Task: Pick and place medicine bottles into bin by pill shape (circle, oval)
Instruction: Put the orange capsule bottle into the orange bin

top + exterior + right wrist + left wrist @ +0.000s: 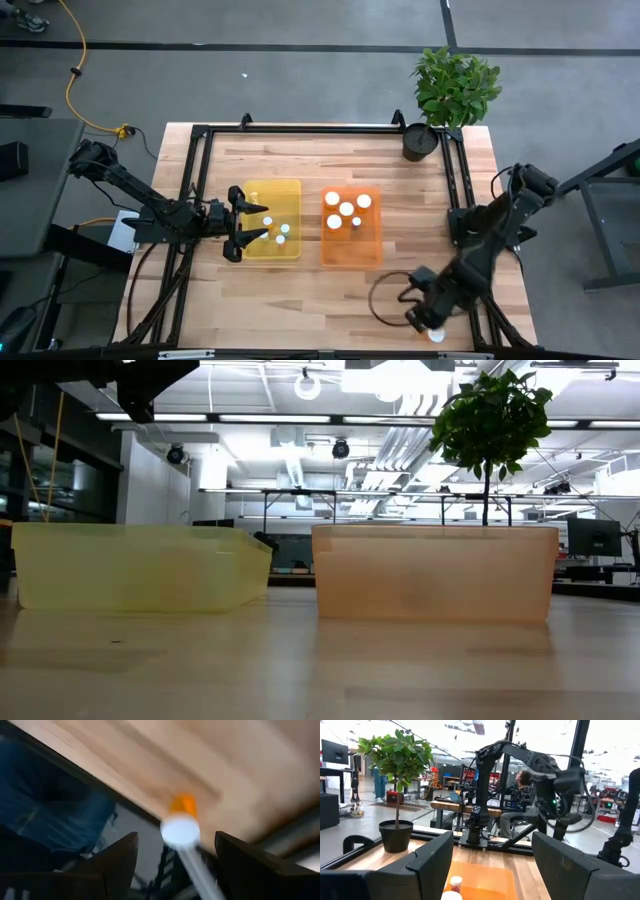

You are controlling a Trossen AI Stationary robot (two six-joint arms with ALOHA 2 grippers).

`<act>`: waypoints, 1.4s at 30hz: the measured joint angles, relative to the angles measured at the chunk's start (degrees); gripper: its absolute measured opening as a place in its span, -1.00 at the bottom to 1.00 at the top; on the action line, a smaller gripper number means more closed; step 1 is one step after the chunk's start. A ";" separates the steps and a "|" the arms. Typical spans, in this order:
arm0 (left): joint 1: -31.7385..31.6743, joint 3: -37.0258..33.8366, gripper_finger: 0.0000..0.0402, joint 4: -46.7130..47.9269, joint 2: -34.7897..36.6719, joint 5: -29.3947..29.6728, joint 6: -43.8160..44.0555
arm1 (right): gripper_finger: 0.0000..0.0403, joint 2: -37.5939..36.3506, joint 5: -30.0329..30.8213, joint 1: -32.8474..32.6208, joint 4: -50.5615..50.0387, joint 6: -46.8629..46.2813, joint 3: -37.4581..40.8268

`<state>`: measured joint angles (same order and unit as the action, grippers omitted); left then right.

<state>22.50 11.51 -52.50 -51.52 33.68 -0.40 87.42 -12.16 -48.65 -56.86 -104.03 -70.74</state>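
The right gripper [432, 326] sat low at the worktop's [300, 290] near right edge, its fingers [115, 862] spread wide with nothing between them. Just past them lay one bottle [181, 822] — amber body, white cap toward the wrist camera — at the very edge of the wood; from above its cap [436, 335] showed just beyond the gripper.

Further in, two bins stood side by side near the middle of the worktop, close but apart. The orange bin [372, 250] on the right held about five white-capped bottles [346, 209], clustered in its far half. The yellow bin [290, 190] on the left held about four smaller caps [283, 229] toward its near half. The left gripper [247, 221] hung over the yellow bin's left side, fingers [427, 865] wide apart and empty; its wrist view looked across the orange bin at two caps [456, 881] low in the frame.

At the far right corner stood a plant [455, 85] in a black pot [420, 141]. Beyond the worktop, a seated person [517, 795] showed behind the right arm — partly hidden by it.
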 joint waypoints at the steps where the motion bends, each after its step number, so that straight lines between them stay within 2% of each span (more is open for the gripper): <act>1: -0.01 0.00 0.28 -0.02 0.01 0.00 0.36 | 0.27 0.38 -1.26 -1.32 0.20 -3.61 0.00; 6: 0.00 0.00 0.28 0.20 0.01 -0.01 1.29 | 0.27 1.78 -1.92 -5.50 0.51 -18.82 0.00; 11: -0.02 0.00 0.28 0.18 0.00 -0.01 1.27 | 0.27 3.88 -1.82 -6.29 1.21 -25.87 0.00; 22: -0.01 0.00 0.28 0.18 -0.01 -0.01 0.85 | 0.27 10.86 -6.53 -6.22 6.16 -24.21 0.00; 42: 0.00 0.00 0.28 0.14 0.01 -0.01 0.83 | 0.27 12.68 -4.77 -6.18 3.20 -20.17 0.00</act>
<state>22.50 11.51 -52.36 -51.51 33.67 0.43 100.09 -16.93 -54.83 -53.66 -124.20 -70.74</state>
